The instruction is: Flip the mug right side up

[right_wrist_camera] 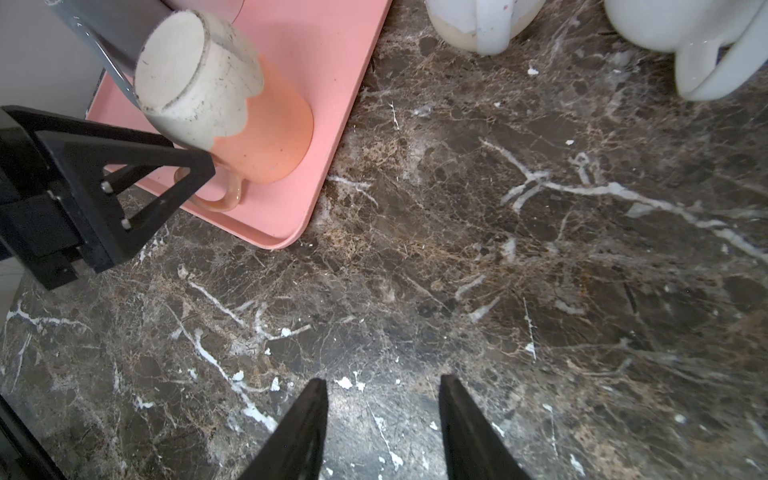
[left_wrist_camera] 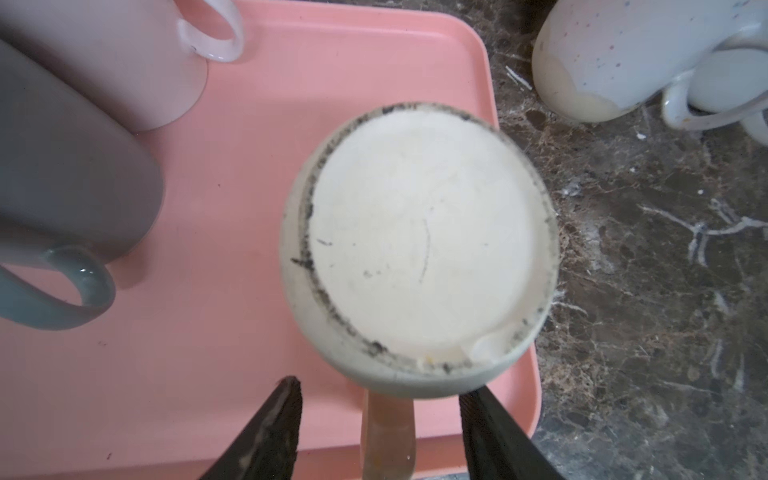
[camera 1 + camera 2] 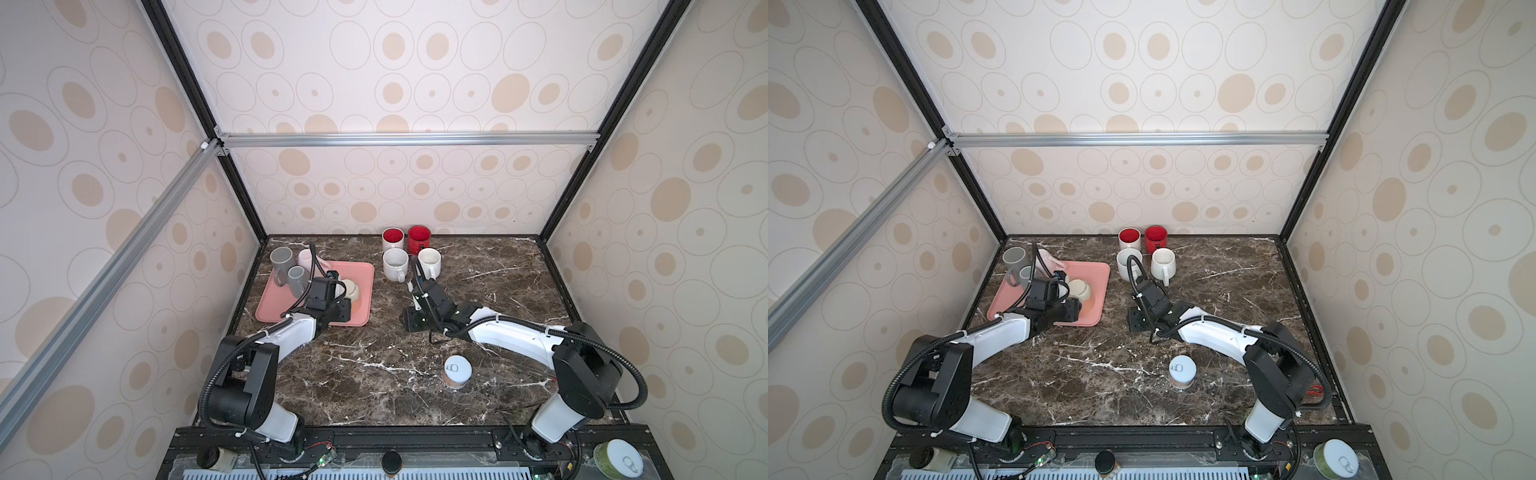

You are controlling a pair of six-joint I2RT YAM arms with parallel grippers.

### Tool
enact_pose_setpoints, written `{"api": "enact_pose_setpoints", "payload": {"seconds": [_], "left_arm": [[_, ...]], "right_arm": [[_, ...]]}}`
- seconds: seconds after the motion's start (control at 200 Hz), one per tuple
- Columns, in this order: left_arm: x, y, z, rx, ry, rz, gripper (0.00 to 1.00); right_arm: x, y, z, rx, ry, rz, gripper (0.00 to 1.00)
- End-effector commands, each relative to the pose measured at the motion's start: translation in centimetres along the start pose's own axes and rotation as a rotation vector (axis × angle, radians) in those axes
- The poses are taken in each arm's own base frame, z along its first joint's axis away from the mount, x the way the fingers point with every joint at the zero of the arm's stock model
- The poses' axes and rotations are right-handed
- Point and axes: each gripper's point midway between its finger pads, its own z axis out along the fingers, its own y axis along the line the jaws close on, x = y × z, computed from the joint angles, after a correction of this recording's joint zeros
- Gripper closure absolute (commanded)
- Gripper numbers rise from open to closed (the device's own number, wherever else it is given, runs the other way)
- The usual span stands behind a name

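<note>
Left wrist view: mug (image 2: 419, 237) mouth-down on the tray (image 2: 232, 216), jaws parted beside its handle

Left wrist footage looks straight down on the mug's scuffed cream base, which faces up. Its handle (image 2: 388, 440) points toward the left gripper (image 2: 380, 386). The two dark fingers (image 2: 282, 419) stand apart, one on each side of the handle, with pink tray showing in the gaps. The tool is released and grips nothing. In the right wrist view the same mug (image 1: 216, 95) shows a cream upper part and an orange lower part, its rim down on the tray.

In both top views the mug (image 3: 352, 289) (image 3: 1080, 289) sits by the tray's right edge, roughly midway between the tray's front and back. The tray (image 3: 361, 270) lies on the marble table (image 3: 374, 374), toward the table's left edge and in its back half. Two grey mugs (image 3: 282, 259) and a pink mug (image 3: 306, 257) crowd the tray's back left corner.

The right gripper (image 1: 383, 380) is over bare marble just beside the tray's front right corner, its fingers spread with nothing between them. Four upright mugs (image 3: 395, 264) cluster at the middle of the table's back edge, well apart from the mug on the tray. A can (image 3: 458, 370) with a pull-tab lid stands toward the table's front edge, right of the middle.
</note>
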Motion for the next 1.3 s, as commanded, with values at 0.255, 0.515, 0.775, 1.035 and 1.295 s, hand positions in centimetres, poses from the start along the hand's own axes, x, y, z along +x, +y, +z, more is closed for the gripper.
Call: {"api": "enact_pose_setpoints", "payload": {"seconds": [0.255,0.515,0.775,1.035,1.295], "left_arm": [[-0.1,-0.2,1.3,-0.005,0.036,-0.006,0.59],[-1.5,-0.6,-0.3,0.016,-0.01,-0.002,1.0],[-7.1,-3.5,-5.4,0.17,-0.181,-0.042,1.0],[-13.4,-8.1,-13.9,0.496,-0.506,-0.066,1.0],[-16.9,-12.0,-22.9,0.915,-0.75,-0.063,1.0]], "right_arm": [[-0.6,-0.3,-0.2,0.029,-0.01,-0.013,0.53],[-0.9,0.0,-0.1,0.014,-0.011,-0.009,0.53],[-2.4,-0.6,-1.5,-0.046,-0.064,0.082,0.53],[-7.3,1.8,-8.3,-0.247,-0.353,0.03,0.55],[-11.7,6.5,-14.7,-0.636,-0.51,0.08,0.55]]}}
